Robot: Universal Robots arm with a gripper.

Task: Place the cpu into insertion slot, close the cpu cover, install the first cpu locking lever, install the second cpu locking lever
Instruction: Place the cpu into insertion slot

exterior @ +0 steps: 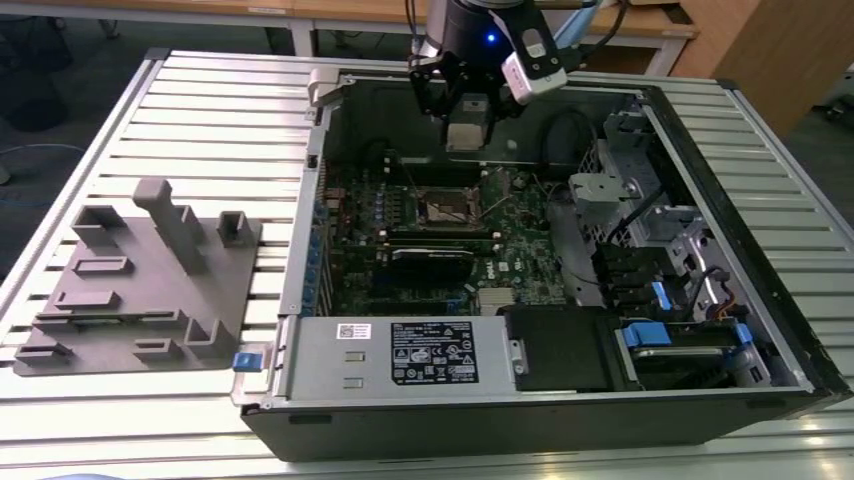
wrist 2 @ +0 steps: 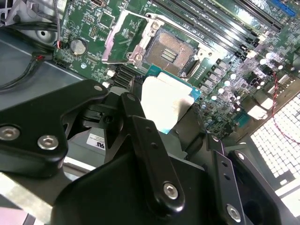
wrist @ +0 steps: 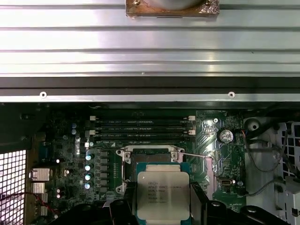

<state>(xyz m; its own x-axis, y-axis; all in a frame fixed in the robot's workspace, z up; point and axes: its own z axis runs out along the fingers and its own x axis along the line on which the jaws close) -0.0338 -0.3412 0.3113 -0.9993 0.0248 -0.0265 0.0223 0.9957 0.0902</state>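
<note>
Your gripper [exterior: 466,118] hangs over the far end of the open computer case [exterior: 534,425], above the green motherboard [exterior: 521,250]. Its black fingers [wrist 2: 140,131] are clamped on the cpu [exterior: 466,135], so the chip is in the air and not on the board. In both wrist views you see it pinched at two opposite edges. Its pale metal top faces the cameras and a thin green border shows around it.

The insertion slot [wrist 2: 171,50] lies bare on the board, with its dark field of contacts exposed. The chip sits near it but apart from it. In the first wrist view the chip covers the near part of the slot, with a clear height gap between them.

The cpu cover [wrist 2: 123,40] is swung open, off the slot. It is held at one edge by its hinge and shows as a silvery frame with a cut-out window. A thin wire locking lever [wrist: 197,156] sticks out to one side of the slot, clear of the cover.

Beyond the slot run the long black memory slots [wrist: 143,126], and a coin battery [wrist: 226,136] sits nearby on the board. The case rests on a slatted metal table [exterior: 200,120]. A grey fixture block [exterior: 147,270] stands beside the case, on the exterior view's left.
</note>
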